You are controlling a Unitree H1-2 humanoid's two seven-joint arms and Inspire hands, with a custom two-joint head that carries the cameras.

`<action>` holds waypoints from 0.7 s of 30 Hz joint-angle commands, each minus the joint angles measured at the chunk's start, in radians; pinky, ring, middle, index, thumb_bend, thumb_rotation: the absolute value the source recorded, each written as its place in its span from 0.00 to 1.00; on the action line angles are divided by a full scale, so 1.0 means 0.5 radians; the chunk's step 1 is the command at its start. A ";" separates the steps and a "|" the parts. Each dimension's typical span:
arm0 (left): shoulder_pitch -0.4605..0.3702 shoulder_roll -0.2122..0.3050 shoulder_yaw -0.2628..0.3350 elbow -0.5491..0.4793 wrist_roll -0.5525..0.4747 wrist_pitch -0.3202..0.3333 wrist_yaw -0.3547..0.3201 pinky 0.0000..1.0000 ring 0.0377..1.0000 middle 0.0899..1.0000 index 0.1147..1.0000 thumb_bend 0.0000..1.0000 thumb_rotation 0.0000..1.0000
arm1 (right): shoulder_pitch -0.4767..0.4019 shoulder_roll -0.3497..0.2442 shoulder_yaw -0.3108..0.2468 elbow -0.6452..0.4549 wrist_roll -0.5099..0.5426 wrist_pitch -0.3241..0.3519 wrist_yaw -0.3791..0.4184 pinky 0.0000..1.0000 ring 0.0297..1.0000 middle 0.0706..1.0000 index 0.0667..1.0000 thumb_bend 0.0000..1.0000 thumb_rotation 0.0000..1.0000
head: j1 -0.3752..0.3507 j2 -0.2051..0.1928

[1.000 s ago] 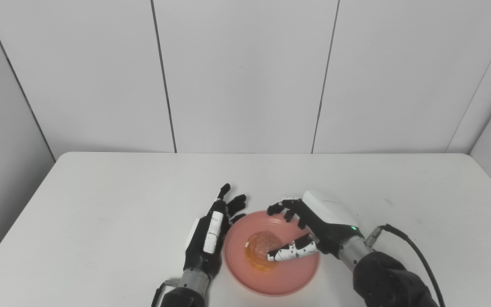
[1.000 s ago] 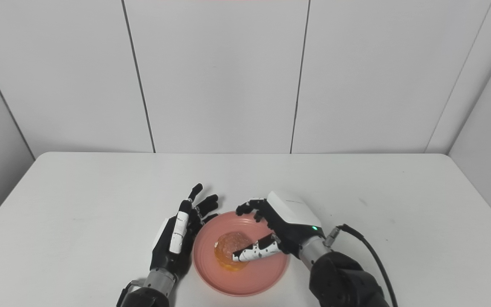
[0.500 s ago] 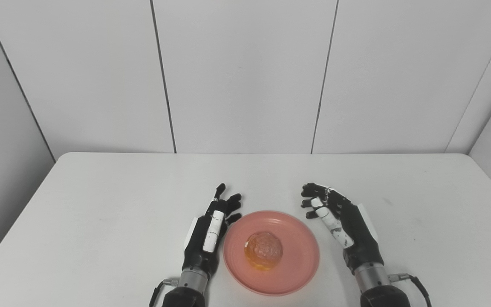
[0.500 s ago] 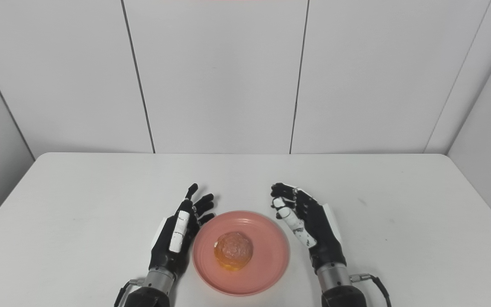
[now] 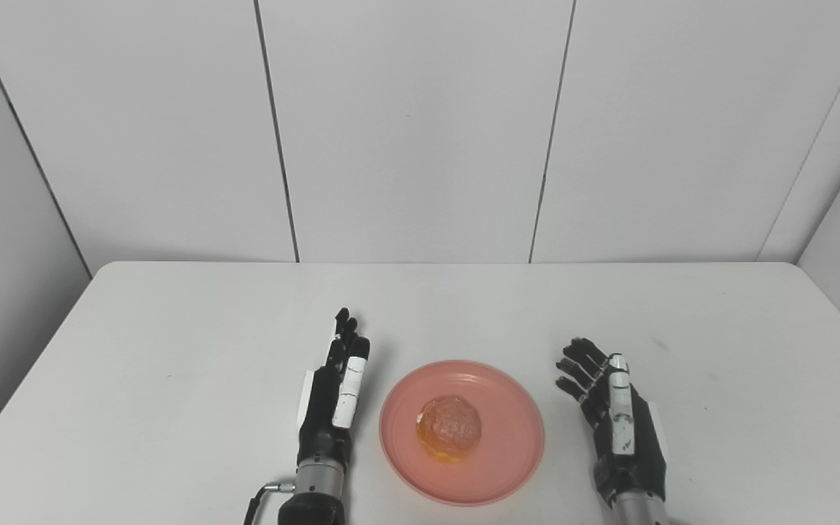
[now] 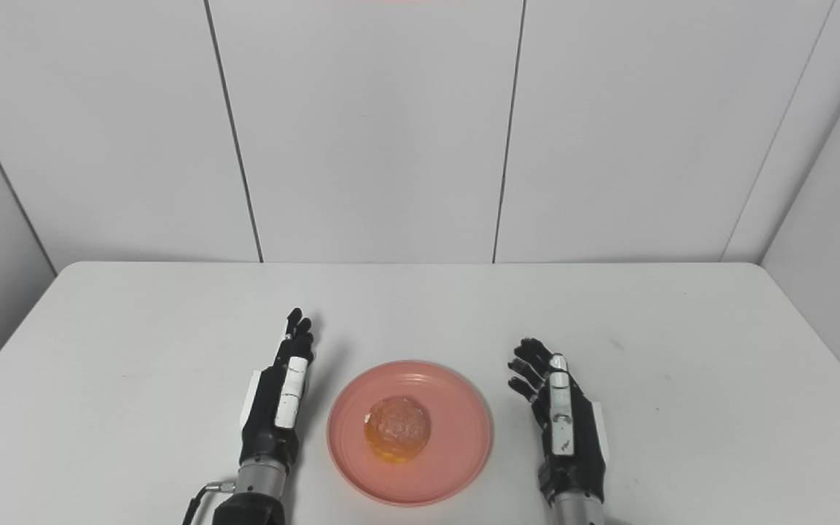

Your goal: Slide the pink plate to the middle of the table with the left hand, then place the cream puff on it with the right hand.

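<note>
Since a moment ago both hands have drawn back from the pink plate point(image 5: 511, 456): the left hand point(image 5: 332, 397) and the right hand point(image 5: 620, 430) now sit apart from its rim on either side, each released with fingers spread, holding nothing. One plate lies near the middle of the table's point(image 5: 172, 350) front edge, with one cream puff point(image 5: 449, 428) at its centre.

Black-fingered left hand point(image 5: 329, 408) and right hand point(image 5: 620, 430), white thumb panels, silver wrists, dark cable at left wrist
</note>
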 commanded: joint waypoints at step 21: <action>0.197 0.011 -0.014 0.034 -0.011 0.081 0.009 1.00 1.00 1.00 1.00 0.77 1.00 | 0.085 -0.100 0.234 0.088 -0.129 -0.121 0.018 1.00 0.99 0.95 0.93 0.83 1.00 | 0.000 0.015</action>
